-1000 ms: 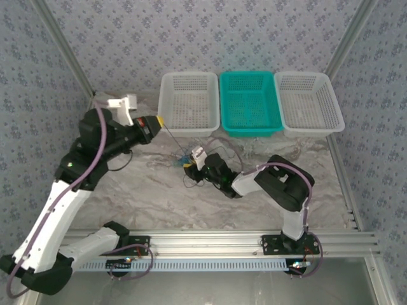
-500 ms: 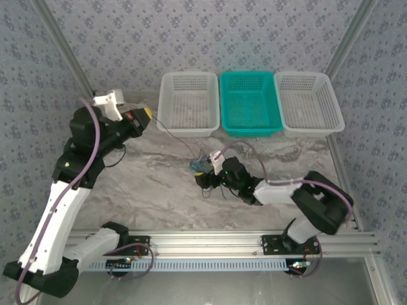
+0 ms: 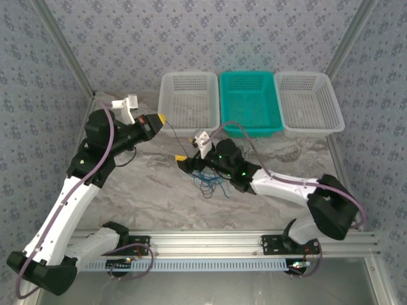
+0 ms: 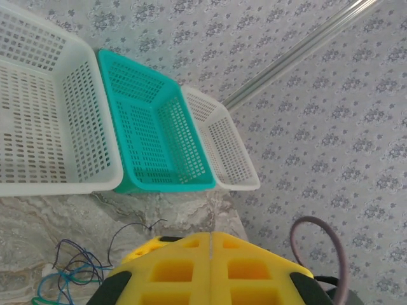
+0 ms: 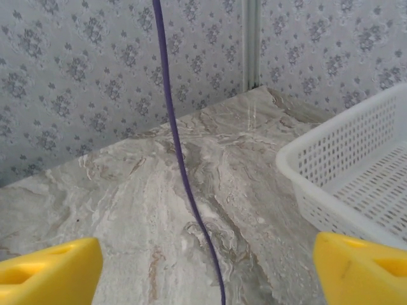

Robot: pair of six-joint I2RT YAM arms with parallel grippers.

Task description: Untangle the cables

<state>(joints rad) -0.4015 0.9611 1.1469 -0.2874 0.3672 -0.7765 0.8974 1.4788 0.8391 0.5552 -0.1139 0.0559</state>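
Two grippers, one strand drawn out of the tangle.

Your left gripper (image 3: 160, 119) has its yellow fingers (image 4: 172, 270) pressed flat together, and a thin strand (image 3: 178, 138) slants from their tips down toward your right gripper (image 3: 184, 162). That one is spread wide, and the strand passes up between its fingers (image 5: 48, 270) without touching either. You'll find the loose cables (image 3: 207, 182) heaped on the marble table (image 3: 140, 190), just beside the right gripper and well short of the baskets (image 3: 267, 131).
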